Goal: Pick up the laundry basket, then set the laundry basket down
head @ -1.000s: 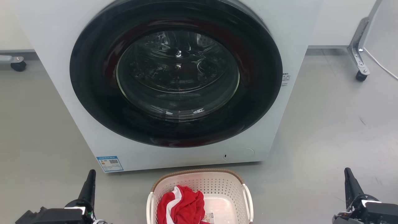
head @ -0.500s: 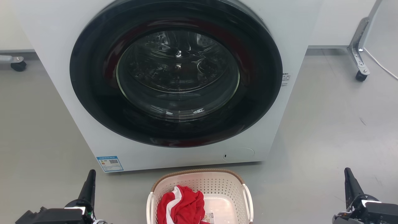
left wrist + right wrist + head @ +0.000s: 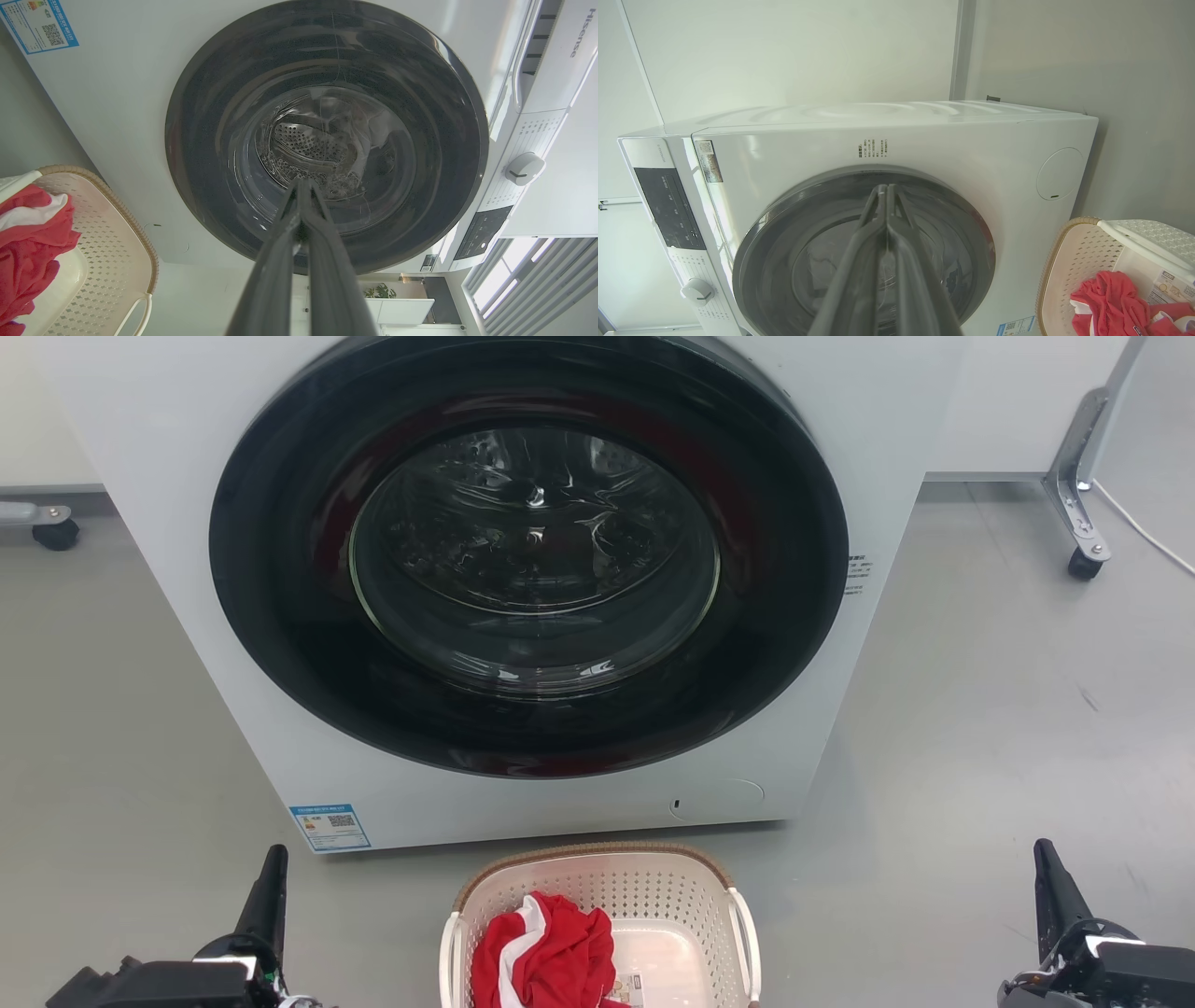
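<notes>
Cream-white perforated plastic laundry basket [image 3: 607,887], brown-rimmed, holds red-and-white cloth [image 3: 546,952]; white front-loading washing machine [image 3: 140,429] stands just behind it; left gripper [image 3: 274,863] and right gripper [image 3: 1044,854] flank it, both closed, empty.

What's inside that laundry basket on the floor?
A crumpled red-and-white garment lies in the laundry basket, beside a label on its bare bottom; anything under the cloth is hidden.

Left hand [image 3: 275,855], right hand [image 3: 1044,850] — long tapering dark fingers [image 3: 275,261], black housings [image 3: 177,980].
</notes>
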Available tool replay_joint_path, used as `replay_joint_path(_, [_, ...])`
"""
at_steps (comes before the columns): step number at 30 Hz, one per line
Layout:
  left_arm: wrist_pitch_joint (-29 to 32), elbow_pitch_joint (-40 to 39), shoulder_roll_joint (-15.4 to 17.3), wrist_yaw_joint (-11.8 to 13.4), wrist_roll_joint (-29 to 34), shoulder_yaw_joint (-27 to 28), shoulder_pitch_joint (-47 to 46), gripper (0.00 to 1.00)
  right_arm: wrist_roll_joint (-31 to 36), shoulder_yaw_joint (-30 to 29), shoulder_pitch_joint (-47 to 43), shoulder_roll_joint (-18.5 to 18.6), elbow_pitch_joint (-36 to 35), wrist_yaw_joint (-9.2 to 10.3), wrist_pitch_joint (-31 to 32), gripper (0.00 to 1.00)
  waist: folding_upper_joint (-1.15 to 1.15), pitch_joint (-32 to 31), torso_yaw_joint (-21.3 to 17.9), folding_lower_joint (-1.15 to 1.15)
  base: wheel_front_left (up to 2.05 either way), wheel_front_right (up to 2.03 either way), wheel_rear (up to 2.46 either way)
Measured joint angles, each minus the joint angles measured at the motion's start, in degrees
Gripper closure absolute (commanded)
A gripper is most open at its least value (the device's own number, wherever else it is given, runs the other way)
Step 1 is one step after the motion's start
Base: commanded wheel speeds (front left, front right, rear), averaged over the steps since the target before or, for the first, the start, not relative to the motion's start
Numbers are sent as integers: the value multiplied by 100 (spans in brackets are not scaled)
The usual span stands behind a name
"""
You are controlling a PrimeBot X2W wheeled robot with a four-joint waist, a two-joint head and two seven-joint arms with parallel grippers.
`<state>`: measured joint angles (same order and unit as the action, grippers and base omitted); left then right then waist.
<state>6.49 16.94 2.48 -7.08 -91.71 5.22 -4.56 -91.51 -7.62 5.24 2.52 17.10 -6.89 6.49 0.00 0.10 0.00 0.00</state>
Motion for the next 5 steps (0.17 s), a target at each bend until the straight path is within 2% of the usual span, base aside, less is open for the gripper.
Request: replay_joint_path(5, [0, 1, 0, 0, 0, 0, 0, 100, 0, 0, 0, 0, 0, 0, 0, 100, 0, 0, 0, 0, 0, 0, 0])
